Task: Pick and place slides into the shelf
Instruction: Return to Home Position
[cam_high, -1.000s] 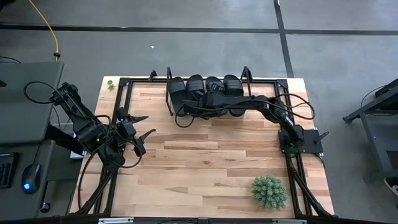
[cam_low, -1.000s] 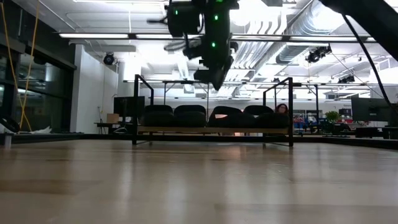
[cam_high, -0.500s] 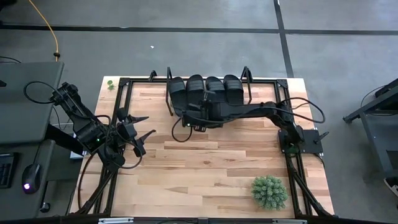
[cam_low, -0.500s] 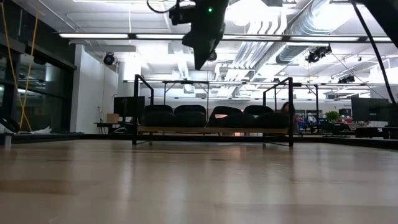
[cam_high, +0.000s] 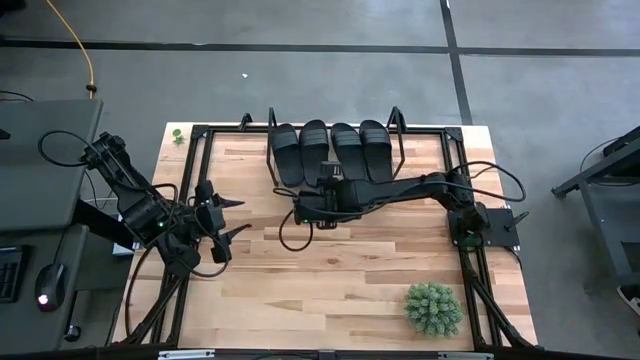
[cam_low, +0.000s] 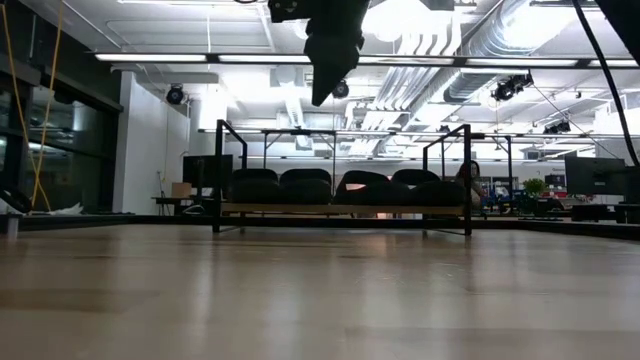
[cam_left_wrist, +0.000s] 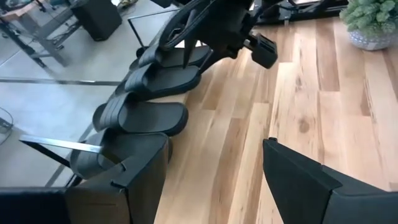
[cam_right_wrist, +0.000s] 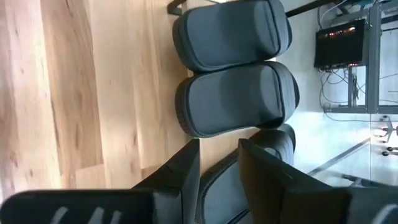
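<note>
Pale wooden tabletop (cam_high: 330, 270) fills the lower part of the high view, with a spiky green plant (cam_high: 433, 308) at lower right. At middle left the left gripper (cam_high: 233, 217) hovers over the boards, its fingers spread wide and empty. Farther up, near the centre, the right arm reaches leftward across the table. The right gripper (cam_low: 320, 88) hangs at the top centre of the low view, fingers a narrow gap apart, gripping nothing. Beyond it, at upper centre, the shelf (cam_low: 300, 210) stands by the table's far edge. All four black slides (cam_high: 330, 150) lie packed side by side on its board. Behind is a bright hall with ceiling ducts.
</note>
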